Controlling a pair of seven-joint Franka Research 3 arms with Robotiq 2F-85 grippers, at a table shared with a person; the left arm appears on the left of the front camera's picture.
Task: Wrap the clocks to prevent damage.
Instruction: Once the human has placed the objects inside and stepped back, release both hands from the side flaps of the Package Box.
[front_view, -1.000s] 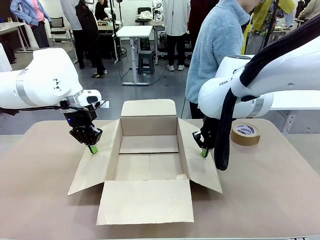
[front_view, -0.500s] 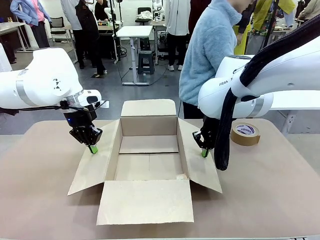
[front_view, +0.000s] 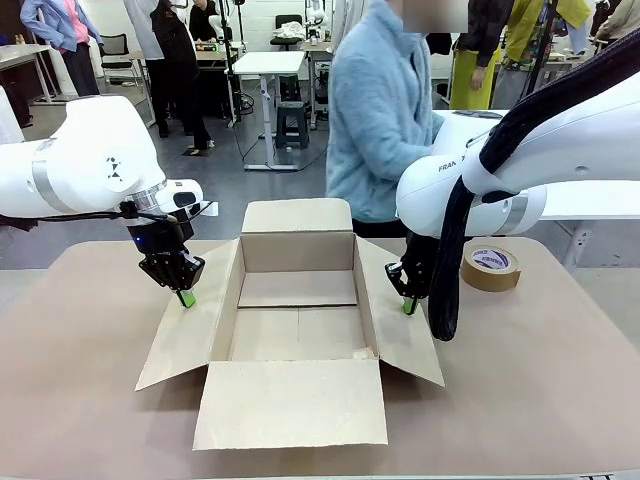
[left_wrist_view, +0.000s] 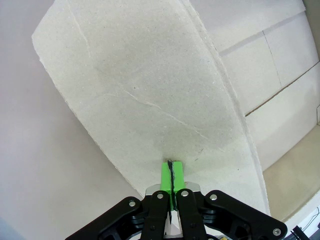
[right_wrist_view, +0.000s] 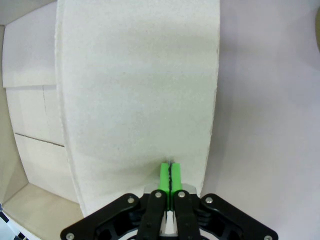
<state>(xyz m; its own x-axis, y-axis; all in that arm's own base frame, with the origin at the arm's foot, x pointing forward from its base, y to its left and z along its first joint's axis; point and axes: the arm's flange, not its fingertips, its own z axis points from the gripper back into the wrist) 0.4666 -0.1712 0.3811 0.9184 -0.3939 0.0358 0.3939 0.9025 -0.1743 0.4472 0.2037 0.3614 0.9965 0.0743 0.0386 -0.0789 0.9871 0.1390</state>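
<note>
The bubble-wrapped bundle of clocks is out of view. An open brown cardboard box (front_view: 298, 252) stands mid-table with all its flaps spread, and nothing shows inside it. My left gripper (front_view: 186, 298) is shut, and its green tips (left_wrist_view: 171, 170) rest on the box's left flap (left_wrist_view: 150, 90) near the outer edge. My right gripper (front_view: 408, 306) is shut too, its green tips (right_wrist_view: 170, 172) touching the right flap (right_wrist_view: 140, 85). Neither holds anything.
A brown tape roll (front_view: 490, 267) lies on the table at the right, behind my right arm. A person in a light blue fleece (front_view: 380, 110) stands at the far side, just behind the box. The front flap (front_view: 292, 402) lies flat toward the near edge.
The person behind the table has stepped toward the picture's left. Both arms and the box have stayed still.
</note>
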